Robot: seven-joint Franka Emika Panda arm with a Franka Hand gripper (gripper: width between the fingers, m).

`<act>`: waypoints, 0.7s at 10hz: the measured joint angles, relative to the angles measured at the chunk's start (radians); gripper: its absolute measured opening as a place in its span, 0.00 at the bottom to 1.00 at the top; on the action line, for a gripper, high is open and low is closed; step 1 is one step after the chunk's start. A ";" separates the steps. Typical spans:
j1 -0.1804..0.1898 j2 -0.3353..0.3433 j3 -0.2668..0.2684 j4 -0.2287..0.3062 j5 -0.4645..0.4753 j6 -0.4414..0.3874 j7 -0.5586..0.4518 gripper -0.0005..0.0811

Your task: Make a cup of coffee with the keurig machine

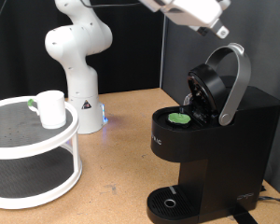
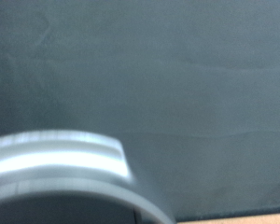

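Note:
The keurig machine (image 1: 224, 140) stands at the exterior view's right with its lid raised. Its silver-grey lid handle (image 1: 235, 79) arches up. A green-topped pod (image 1: 180, 119) sits in the open pod holder. The drip tray (image 1: 168, 203) at the base is bare. The cup (image 1: 52, 107), a small white mug, stands on the top of a white round two-tier stand (image 1: 33, 140) at the exterior view's left. My gripper (image 1: 221, 31) hangs just above the top of the lid handle, at the exterior view's top right. The wrist view shows the blurred handle (image 2: 65, 163) and no fingers.
The white robot base (image 1: 79, 56) stands at the back, between the stand and the machine. A dark curtain (image 2: 177, 84) closes the background. The wooden tabletop (image 1: 117, 177) runs between the stand and the machine.

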 joint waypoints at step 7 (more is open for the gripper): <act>0.045 0.047 0.137 0.033 -0.005 0.125 0.079 0.85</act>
